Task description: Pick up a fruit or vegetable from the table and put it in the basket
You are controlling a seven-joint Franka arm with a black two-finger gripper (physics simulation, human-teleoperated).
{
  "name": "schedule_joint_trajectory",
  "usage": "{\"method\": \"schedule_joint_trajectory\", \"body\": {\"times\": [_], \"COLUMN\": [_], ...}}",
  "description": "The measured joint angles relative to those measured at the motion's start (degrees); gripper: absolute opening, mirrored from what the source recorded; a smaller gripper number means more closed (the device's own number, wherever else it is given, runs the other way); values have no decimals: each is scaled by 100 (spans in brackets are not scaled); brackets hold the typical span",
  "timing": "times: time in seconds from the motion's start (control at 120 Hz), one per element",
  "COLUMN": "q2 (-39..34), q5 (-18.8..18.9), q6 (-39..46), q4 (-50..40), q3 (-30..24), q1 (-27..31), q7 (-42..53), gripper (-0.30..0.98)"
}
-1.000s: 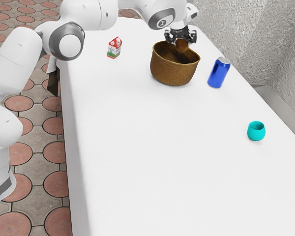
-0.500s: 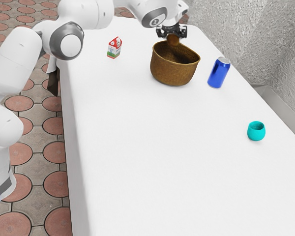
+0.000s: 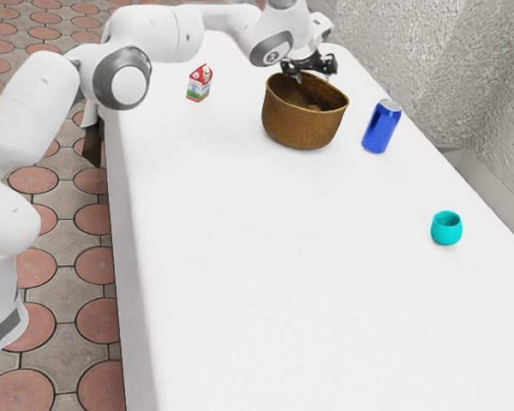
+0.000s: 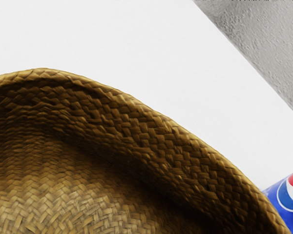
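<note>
Brown fruit [image 3: 313,108] lies below the rim of the basket [image 3: 300,127]; release looks done, my gripper [image 3: 313,79] gapes open: next, retreat.

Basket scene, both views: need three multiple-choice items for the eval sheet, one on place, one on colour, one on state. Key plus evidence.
1. Where is the round brown item?
A) On the table beside the carton
B) Inside the basket
C) In the teal cup

2. What is the main colour of the can?
A) Green
B) Yellow
C) Blue

3. How do the jaws of the gripper stand?
A) Apart, gripping nothing
B) Closed on the can
C) Closed on the brown item

Key:
1 B: its rounded top shows within the basket's opening in the exterior view.
2 C: its side is blue in the exterior view, and blue surrounds the logo in the wrist view.
3 A: the exterior view shows a gap between them, with the brown item lower down.
</note>
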Motion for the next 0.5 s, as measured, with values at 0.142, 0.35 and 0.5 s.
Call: {"method": "schedule_joint_trajectory", "body": {"times": [0.142,0.35,0.5], "q2": [32,-12,-901], "q5": [-25,-700,-211], "q6": [131,271,-680], "q4": [-6,-451,-1360], "q3": [-4,21,-652], "q1": [-12,-657,-1447], "q7": [44,97,1061], "gripper": [65,74,66]}}
